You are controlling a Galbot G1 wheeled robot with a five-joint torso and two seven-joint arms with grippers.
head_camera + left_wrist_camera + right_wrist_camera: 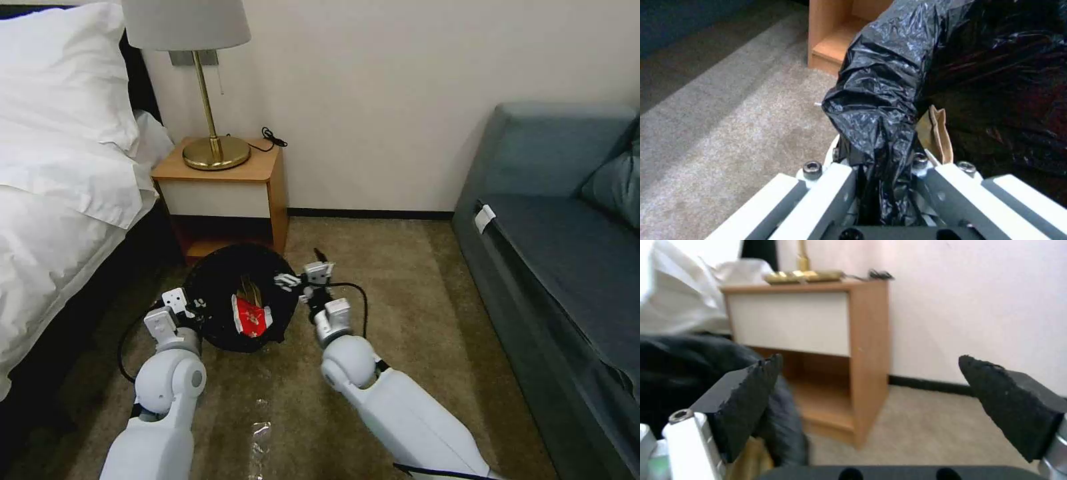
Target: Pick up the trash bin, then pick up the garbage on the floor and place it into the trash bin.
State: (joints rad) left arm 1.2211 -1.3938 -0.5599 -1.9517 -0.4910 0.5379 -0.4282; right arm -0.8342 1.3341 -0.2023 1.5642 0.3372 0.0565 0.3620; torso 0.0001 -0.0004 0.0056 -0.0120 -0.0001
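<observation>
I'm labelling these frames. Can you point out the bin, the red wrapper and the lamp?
bin [212, 283]: head view, black liner inside the far rim.
red wrapper [250, 319]: head view, its red middle.
lamp [216, 153]: head view, brass base.

No readable txt, labels or nos. Red-and-white wrapper [251, 319] has print, but it's illegible.

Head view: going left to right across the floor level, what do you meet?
Bed → left tool, shut on the trash bin rim → red-and-white wrapper inside → right tool, open → sofa.
</observation>
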